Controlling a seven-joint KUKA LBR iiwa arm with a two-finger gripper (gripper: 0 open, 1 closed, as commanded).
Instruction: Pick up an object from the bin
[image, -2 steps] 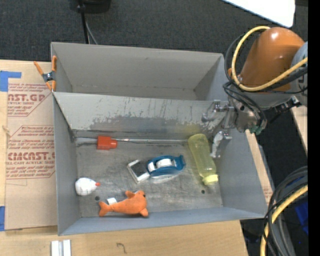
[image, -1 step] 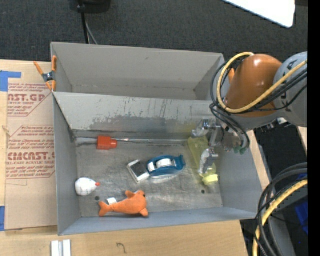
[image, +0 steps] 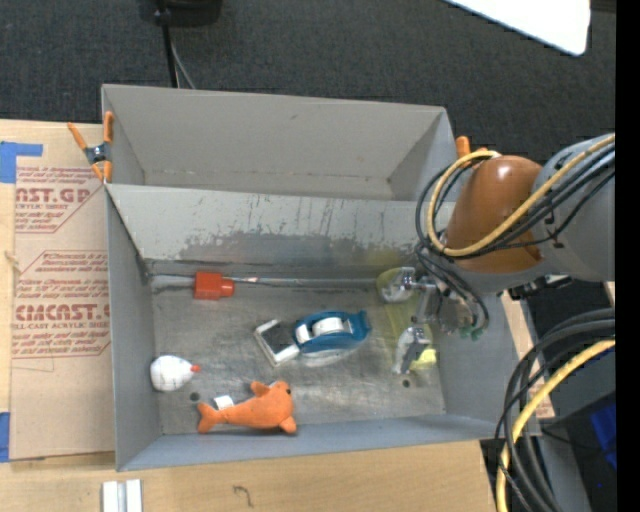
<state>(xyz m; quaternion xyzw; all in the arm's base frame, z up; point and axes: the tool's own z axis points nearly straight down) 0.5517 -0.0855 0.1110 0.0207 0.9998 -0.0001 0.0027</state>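
Yellow-green scrap (image: 427, 356) lies by the grey metal bin's (image: 300, 140) right wall, touching the fingers (image: 408, 350); their opening cannot be told.

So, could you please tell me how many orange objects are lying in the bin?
2. An orange-handled tool lies along the back wall, left; an orange soft toy lies at the front. The gripper may hide more.
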